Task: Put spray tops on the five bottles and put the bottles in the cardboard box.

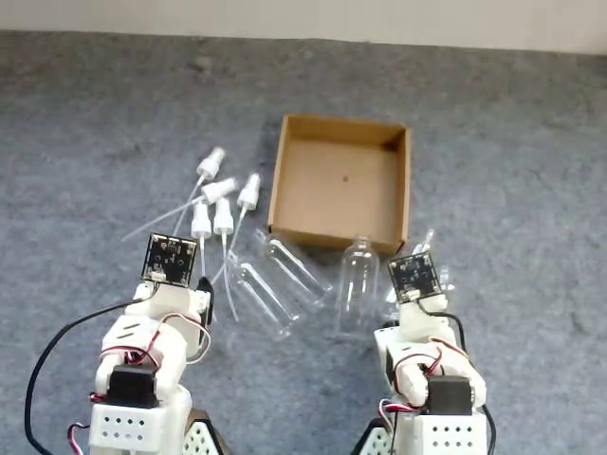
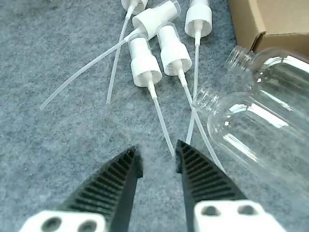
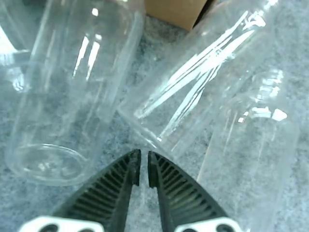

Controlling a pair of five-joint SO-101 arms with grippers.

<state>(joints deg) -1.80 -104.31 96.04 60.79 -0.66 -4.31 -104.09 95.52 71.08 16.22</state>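
1. Our left gripper (image 2: 157,154) hangs narrowly parted and empty; our right gripper (image 3: 144,162), all but closed, holds nothing beside the bottles (image 3: 72,87).
2. We should probably widen the left jaws and pinch a spray top (image 2: 145,65) just ahead by its collar, not its tube.
3. Beyond, the cardboard box (image 1: 332,235) holds nothing; the bottles lie outside it.

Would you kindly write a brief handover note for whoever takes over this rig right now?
Left gripper: open, empty, low over the tubes of the spray tops.
Right gripper: jaws almost together, empty, low beside the bottles.
Things: in the high view, five spray tops lie loose left of the cardboard box; the clear bottles lie on their sides in front of it.
Done: nothing visible; no bottle capped or boxed.
Left: fit every top, then box every bottle.
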